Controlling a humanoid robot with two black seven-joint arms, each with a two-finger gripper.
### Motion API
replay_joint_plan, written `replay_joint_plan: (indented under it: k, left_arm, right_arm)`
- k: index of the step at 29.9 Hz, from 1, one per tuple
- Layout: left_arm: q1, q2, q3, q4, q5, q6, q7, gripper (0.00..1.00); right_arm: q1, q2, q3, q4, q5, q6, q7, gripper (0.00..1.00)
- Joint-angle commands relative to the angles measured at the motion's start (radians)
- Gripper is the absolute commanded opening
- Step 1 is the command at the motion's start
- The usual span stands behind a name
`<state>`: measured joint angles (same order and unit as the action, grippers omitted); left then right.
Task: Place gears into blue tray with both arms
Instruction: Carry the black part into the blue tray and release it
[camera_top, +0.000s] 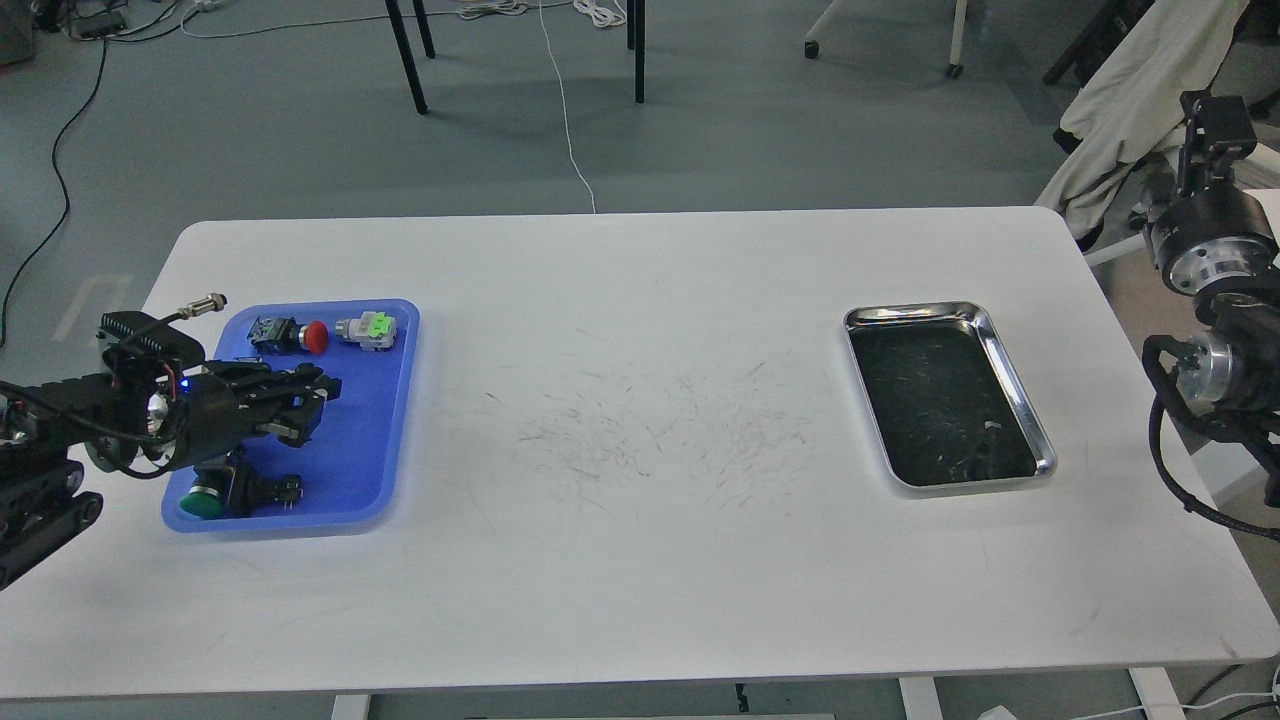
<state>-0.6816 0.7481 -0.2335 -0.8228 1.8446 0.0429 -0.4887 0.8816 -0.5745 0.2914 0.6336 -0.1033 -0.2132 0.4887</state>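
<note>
The blue tray (385, 420) lies at the table's left. The gears are not visible; none can be picked out in the tray or on the table. My left gripper (318, 408) hovers over the tray's middle, pointing right, with its two black fingers apart and nothing seen between them. It hides part of the tray floor beneath it. My right gripper (1215, 120) is raised off the table's far right corner, small and dark, so its fingers cannot be told apart.
Push-button switches lie in the blue tray: a red-capped one (314, 337), a grey one with a green part (368, 328) and a green-capped one (204, 501). A shiny steel tray (1016, 390) with a dark inside sits at the right.
</note>
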Motion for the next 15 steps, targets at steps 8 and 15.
replay_joint_plan:
  k: [8,15]
  left_arm:
    - [0.022,0.005,-0.001,0.014,-0.005,0.008,0.000,0.13]
    - [0.025,0.005,-0.001,0.014,-0.021,0.006,0.000,0.28]
  right_arm:
    - [-0.001,0.002,0.000,0.000,-0.006,0.000,0.000,0.95]
    - [-0.001,0.002,0.000,0.000,-0.006,0.000,0.000,0.95]
